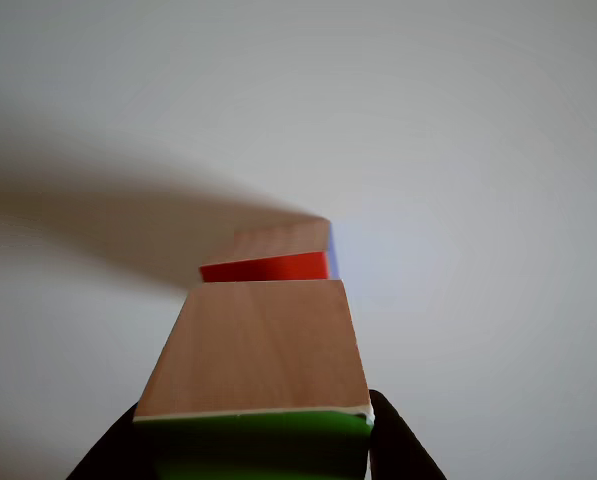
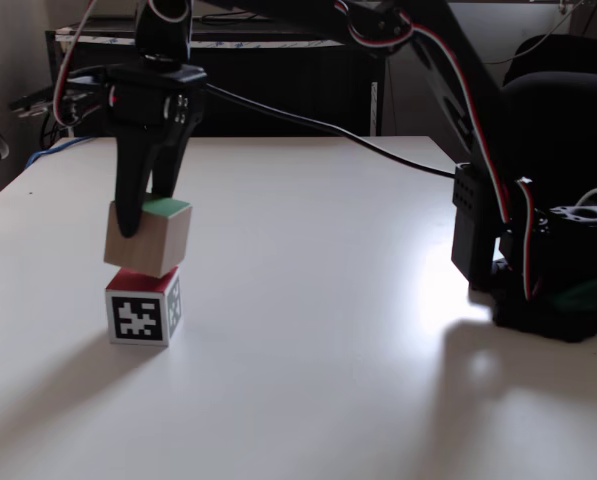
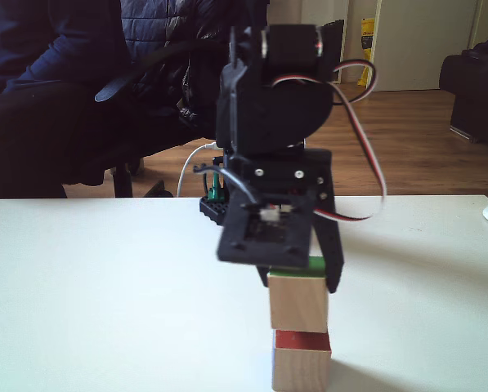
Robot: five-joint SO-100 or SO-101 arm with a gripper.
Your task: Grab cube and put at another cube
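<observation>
My gripper (image 2: pixel 146 226) is shut on the cube (image 2: pixel 150 240), a wooden block with a green face on top. The block hangs slightly tilted right over another cube (image 2: pixel 143 308), which has a red top and a black-and-white marker face. The two look to be touching or nearly so. In the other view the cube (image 1: pixel 253 350) lies between the black fingertips (image 1: pixel 398 445), with another cube (image 1: pixel 273 266) just beyond it, red and blue faces showing. From the front, the cube (image 3: pixel 297 302) sits directly above another cube (image 3: pixel 301 363) under the gripper (image 3: pixel 301 278).
The white table (image 2: pixel 358 330) spreads open around the stack. The arm's base (image 2: pixel 548 270) with its cables stands at the right in a fixed view. A person in dark clothes (image 3: pixel 55 98) sits behind the table's far edge, near a black chair.
</observation>
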